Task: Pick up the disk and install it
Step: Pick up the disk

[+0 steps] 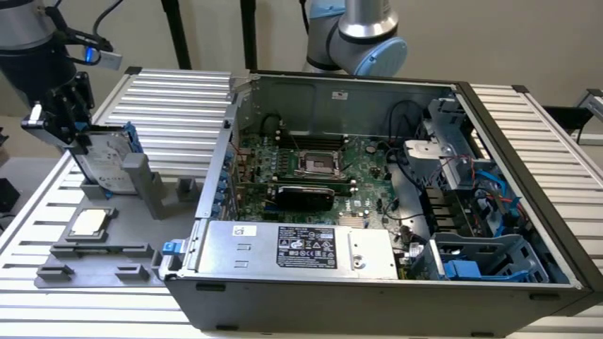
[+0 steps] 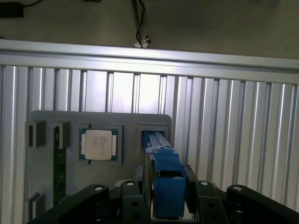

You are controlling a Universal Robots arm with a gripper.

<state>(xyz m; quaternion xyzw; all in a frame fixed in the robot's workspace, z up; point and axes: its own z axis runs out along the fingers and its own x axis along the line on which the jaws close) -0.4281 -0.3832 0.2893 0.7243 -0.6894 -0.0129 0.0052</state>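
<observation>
The disk (image 1: 106, 161), silver-grey in a bright blue frame, stands on edge at the exterior view's left, its lower end in a slot of the grey fixture plate (image 1: 94, 263). My gripper (image 1: 78, 138) holds its upper edge. In the wrist view the blue frame (image 2: 166, 186) sits tight between my two dark fingers (image 2: 138, 173), so the gripper (image 2: 164, 179) is shut on the disk. The open computer case (image 1: 377, 176) lies to the exterior view's right, with an empty blue-trimmed drive bay (image 1: 485, 261) at its near right corner.
A small square CPU chip (image 1: 87, 222) rests on the fixture plate beside the disk. A grey power supply box (image 1: 301, 248) with a black label lines the case's front. A second arm's base (image 1: 363, 35) stands behind the case. The ribbed aluminium table (image 1: 179, 106) surrounds everything.
</observation>
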